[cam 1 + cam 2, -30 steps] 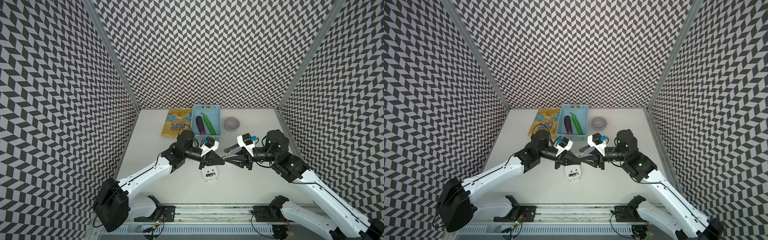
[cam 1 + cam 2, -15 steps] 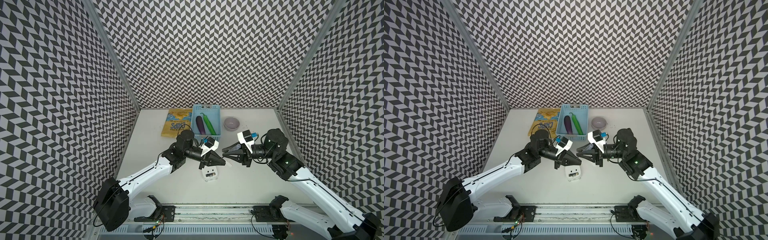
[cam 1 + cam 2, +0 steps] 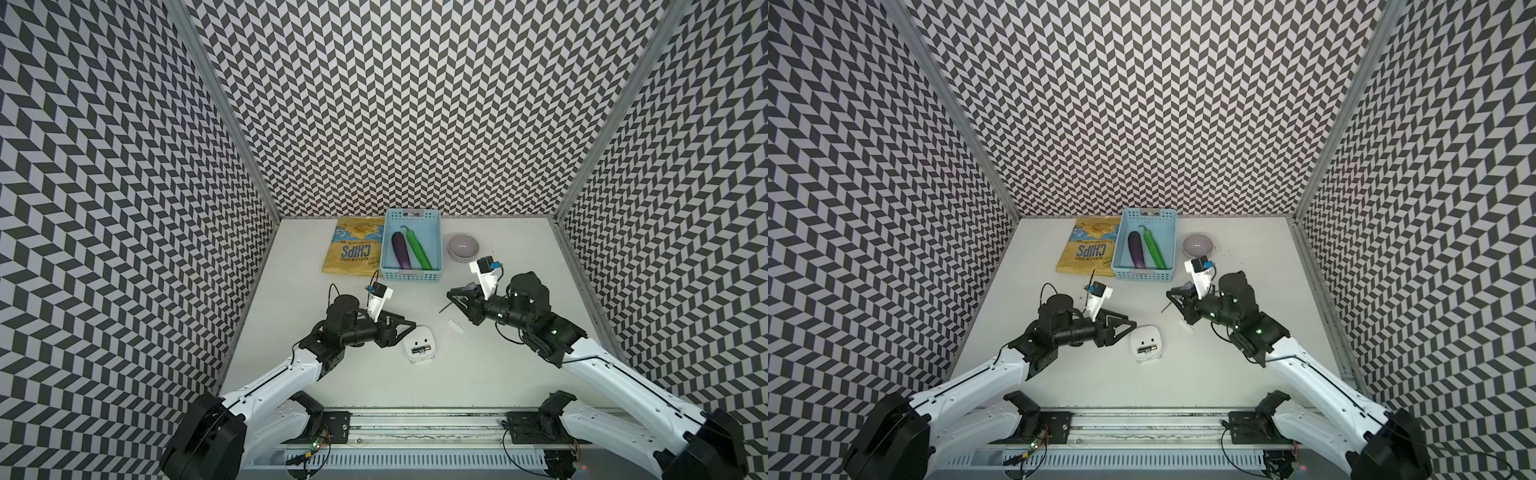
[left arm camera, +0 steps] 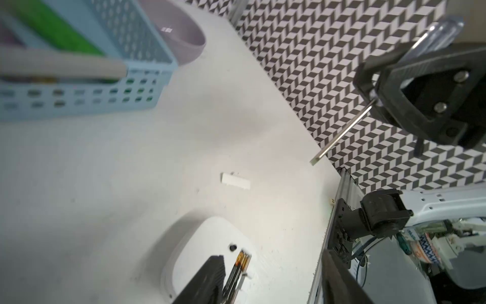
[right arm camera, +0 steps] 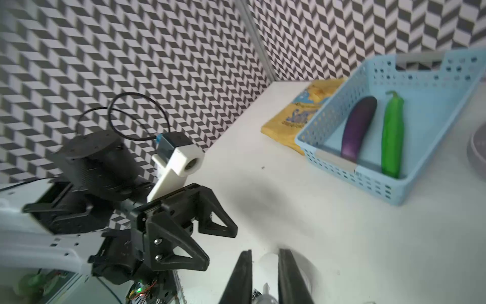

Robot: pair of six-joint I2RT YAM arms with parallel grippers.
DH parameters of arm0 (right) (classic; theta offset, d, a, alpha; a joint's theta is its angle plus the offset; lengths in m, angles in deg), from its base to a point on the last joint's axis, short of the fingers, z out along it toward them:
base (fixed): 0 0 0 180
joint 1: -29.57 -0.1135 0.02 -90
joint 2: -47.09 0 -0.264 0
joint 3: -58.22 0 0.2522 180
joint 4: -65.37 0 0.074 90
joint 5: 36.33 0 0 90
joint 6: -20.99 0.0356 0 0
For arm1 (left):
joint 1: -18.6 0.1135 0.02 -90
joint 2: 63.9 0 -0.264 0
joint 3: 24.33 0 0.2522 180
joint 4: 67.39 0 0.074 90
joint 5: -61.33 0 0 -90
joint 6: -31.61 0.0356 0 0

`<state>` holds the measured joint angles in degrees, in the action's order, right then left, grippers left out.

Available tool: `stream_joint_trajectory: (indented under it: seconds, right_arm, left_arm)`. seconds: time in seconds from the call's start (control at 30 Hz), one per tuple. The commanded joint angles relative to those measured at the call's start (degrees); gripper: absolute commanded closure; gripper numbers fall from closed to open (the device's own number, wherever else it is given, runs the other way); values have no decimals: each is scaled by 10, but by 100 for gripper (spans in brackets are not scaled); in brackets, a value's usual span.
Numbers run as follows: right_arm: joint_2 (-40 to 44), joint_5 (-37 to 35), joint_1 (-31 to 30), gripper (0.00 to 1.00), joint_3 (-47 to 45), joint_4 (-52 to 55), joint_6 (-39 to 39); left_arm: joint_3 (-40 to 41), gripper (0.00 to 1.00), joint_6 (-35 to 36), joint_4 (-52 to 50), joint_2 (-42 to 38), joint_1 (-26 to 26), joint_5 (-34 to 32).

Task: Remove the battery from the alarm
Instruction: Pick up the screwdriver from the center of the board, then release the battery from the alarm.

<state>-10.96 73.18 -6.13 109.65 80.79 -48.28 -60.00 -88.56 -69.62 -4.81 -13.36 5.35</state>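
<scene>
- The small white rounded-square plastic alarm (image 3: pixel 424 336) lies face down near the middle of the white table (image 3: pixel 374 386), plain back up; its slot is uncovered
- The small black cylindrical battery with a gold-coloured end (image 3: pixel 419 351) sits in that slot, lying across the alarm's back; it is not out yet
- The small flat white rectangular cover piece (image 3: pixel 455 337) lies loose on the table at about 2 o'clock from the alarm, apart from it; so the opening step looks done
- The left gripper (image 3: pixel 405 334) hovers just at the alarm's 9 o'clock edge, jaws spread and empty; in the left wrist view the battery shows close beside one of its fingers (image 4: pixel 207 279)
- The right gripper (image 3: pixel 457 305) hangs at about 1 o'clock from the alarm, clear of it; its jaws are clenched on the thin silver screwdriver with a clear handle (image 4: pixel 342 134)
- Left to do, by my reading: prise or pinch the battery free of the slot and lift it away; the removal itself remains
</scene>
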Motion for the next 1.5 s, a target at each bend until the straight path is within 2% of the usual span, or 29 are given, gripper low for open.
stream_joint_trajectory:
  seconds: [0.0,0.17,0.4,0.77,1.27,1.47]
  right_arm:
    - [-27,-98,-50,100,-15,-51,76]
    - [-79,-122,-84,100,-7,-31,93]
    - [-106,-139,-107,100,-10,-8,134]
    - [-134,-143,-119,100,-15,-9,127]
    - [-150,-195,-136,100,-28,2,84]
    - [-155,-174,-138,100,-47,-24,70]
  left_arm:
    - [32,45,-119,-9,11,0,-28]
    - [26,47,-143,5,86,-3,1]
    - [8,46,-150,-4,152,-28,-23]
    - [5,48,-150,-12,170,-50,-38]
    - [-5,52,-156,-27,205,-66,-63]
    - [-7,54,-155,-47,203,-72,-68]
